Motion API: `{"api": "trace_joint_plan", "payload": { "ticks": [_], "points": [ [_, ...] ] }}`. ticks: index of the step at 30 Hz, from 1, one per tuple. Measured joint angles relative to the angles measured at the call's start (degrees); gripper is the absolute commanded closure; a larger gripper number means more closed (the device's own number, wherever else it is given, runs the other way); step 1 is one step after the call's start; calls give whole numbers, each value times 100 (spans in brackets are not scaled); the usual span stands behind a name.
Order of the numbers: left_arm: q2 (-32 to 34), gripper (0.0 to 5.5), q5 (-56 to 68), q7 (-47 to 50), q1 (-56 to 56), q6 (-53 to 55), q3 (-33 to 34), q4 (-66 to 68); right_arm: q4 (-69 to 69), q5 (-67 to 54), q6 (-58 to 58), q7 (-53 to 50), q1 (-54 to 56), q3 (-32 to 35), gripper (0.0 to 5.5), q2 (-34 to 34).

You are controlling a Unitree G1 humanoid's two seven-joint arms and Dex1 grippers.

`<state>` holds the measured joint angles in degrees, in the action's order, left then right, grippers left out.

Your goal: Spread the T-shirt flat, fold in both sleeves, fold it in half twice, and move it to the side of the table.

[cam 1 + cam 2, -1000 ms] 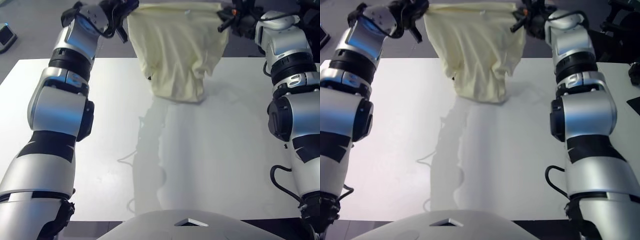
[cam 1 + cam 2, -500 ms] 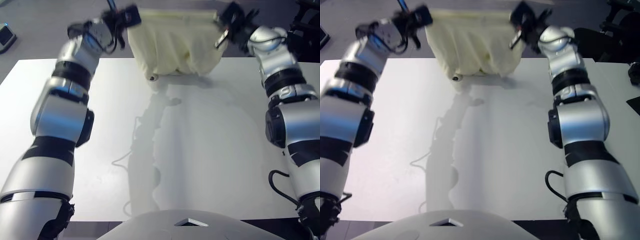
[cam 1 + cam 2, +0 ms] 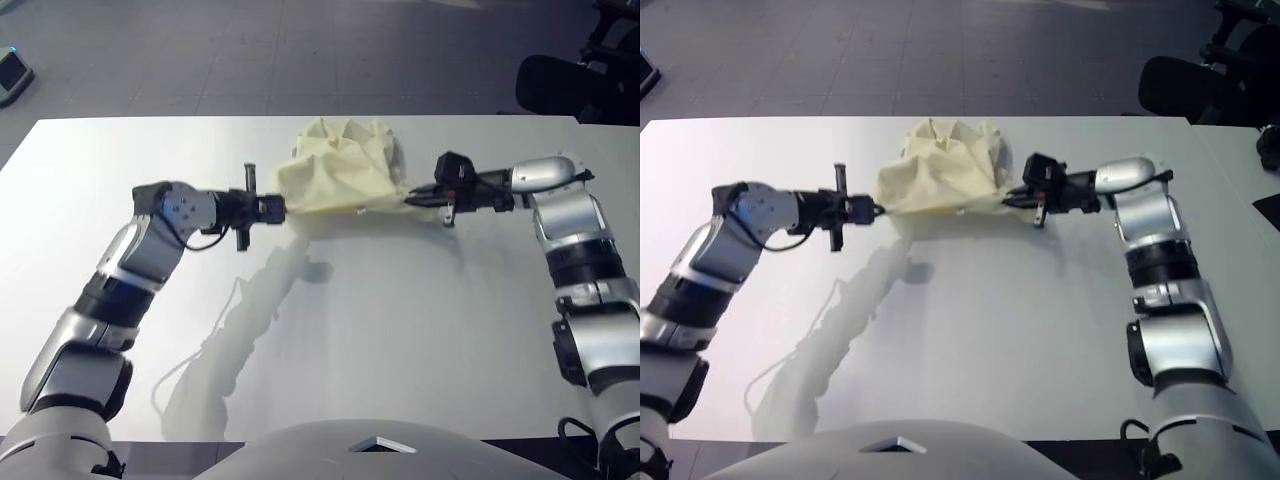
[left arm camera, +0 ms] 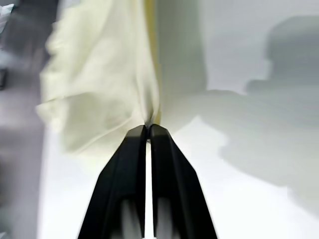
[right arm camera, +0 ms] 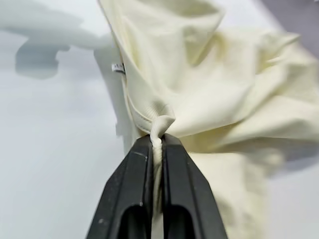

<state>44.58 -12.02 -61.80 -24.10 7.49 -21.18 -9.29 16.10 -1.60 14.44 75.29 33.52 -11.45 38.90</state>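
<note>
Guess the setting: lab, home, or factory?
Probably a lab or test room: plain white table, grey tiled floor beyond it, what looks like a black office chair at far right.

A grey tiled floor point(image 3: 200, 50) spreads out far back. A black chair point(image 3: 560, 85) stands on it at the far right. A small dark box point(image 3: 12, 75) sits on the floor at the far left. A second white counter point(image 3: 1235, 170) stands on the right.

One T-shirt point(image 3: 340, 172), one table point(image 3: 420, 330), two pincers: left pincer point(image 3: 279, 207), right pincer point(image 3: 411, 197).
</note>
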Motion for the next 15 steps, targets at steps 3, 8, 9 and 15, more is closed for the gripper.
{"api": "trace_joint_plan", "payload": {
  "ticks": [3, 8, 9, 15],
  "points": [
    [387, 550, 18, -390, 709, 414, -140, -1034, -1231, -90, 632, 89, -881, -165, 545, 240],
    [610, 550, -236, -462, 1529, 894, -325, -1752, -2284, -104, 1205, -144, -1750, -357, 545, 417],
    [620, 550, -255, -441, 1693, 983, -338, -1885, -2462, -107, 1285, -192, -1889, -386, 545, 462],
    [626, 550, -295, -359, 2073, 1346, -302, -2337, -3073, -267, 1618, -240, -2286, -380, 545, 788]
  ]
}}
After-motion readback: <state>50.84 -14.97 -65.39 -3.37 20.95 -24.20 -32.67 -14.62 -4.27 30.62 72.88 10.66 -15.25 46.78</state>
